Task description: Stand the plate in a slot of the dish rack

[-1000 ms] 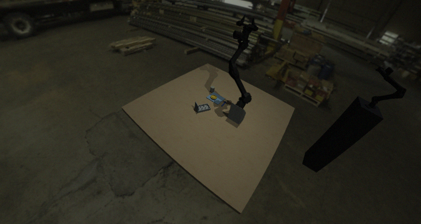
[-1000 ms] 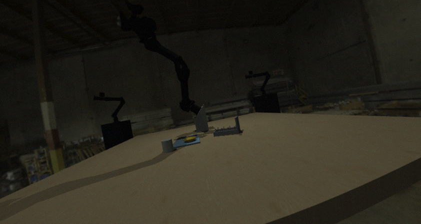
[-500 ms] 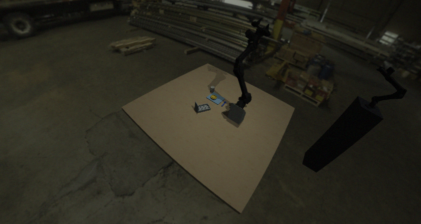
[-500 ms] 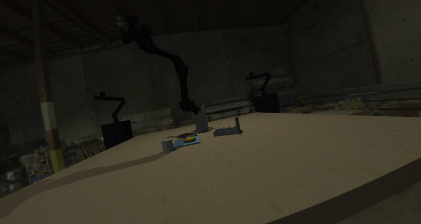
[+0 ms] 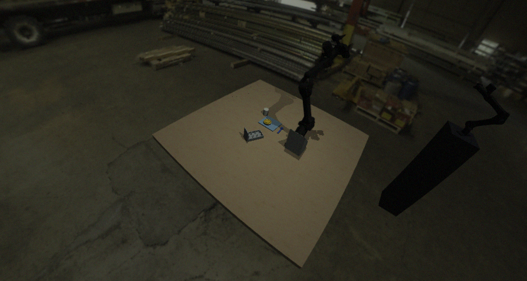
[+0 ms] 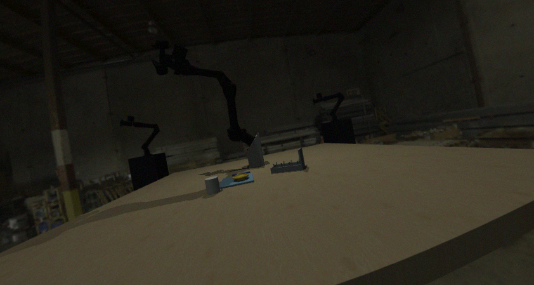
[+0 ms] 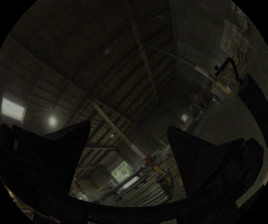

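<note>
On the wide tan board (image 5: pixel 258 176), dim light hides most detail. The black jointed arm (image 5: pixel 306 98) rises high; its gripper (image 6: pixel 163 60) stands wide open and holds nothing. The grey dish rack (image 5: pixel 253 134) shows small pegs, hard to count. The yellow plate (image 5: pixel 267 121) lies flat on a blue mat (image 5: pixel 271 126), near the rack.

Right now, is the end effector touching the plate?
Apart. The exterior view shows the end effector open and high in the air, while the plate lies flat on the blue mat, far below it.
</note>
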Action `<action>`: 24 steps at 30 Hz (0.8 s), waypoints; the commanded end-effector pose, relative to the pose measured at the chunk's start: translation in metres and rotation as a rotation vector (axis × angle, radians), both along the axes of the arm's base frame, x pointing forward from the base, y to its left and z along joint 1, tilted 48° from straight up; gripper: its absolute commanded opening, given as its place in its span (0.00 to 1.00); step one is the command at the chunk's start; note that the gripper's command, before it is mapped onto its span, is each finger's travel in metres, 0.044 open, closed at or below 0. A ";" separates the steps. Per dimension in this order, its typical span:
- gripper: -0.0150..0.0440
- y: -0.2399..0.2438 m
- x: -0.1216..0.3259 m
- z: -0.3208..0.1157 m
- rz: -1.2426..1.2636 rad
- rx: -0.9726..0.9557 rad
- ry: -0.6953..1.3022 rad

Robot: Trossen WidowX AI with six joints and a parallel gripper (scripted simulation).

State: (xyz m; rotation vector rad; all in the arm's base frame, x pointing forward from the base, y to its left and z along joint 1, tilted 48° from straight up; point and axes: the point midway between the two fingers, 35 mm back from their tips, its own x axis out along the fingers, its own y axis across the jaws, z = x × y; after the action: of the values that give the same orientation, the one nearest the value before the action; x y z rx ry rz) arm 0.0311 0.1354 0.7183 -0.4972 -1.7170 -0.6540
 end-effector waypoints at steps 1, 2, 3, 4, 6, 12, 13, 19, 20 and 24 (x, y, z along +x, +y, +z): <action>0.93 -0.029 -0.022 -0.001 0.003 0.074 -0.053; 0.93 -0.035 -0.027 -0.002 0.005 0.091 -0.063; 0.93 -0.040 -0.031 -0.002 0.006 0.104 -0.071; 0.93 -0.044 -0.034 -0.002 0.008 0.116 -0.077; 0.93 -0.057 -0.041 -0.003 0.016 0.148 -0.092; 0.93 -0.088 -0.058 -0.006 0.060 0.243 -0.115; 0.93 -0.095 -0.060 -0.007 0.065 0.261 -0.120; 0.93 -0.139 -0.073 -0.014 0.092 0.368 -0.137; 0.93 -0.146 -0.074 -0.015 0.098 0.385 -0.135; 0.93 -0.179 -0.078 -0.023 0.118 0.466 -0.137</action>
State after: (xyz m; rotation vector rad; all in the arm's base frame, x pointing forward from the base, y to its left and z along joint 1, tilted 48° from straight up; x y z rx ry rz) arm -0.0434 -0.0187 0.7018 -0.0763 -1.6607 -0.9417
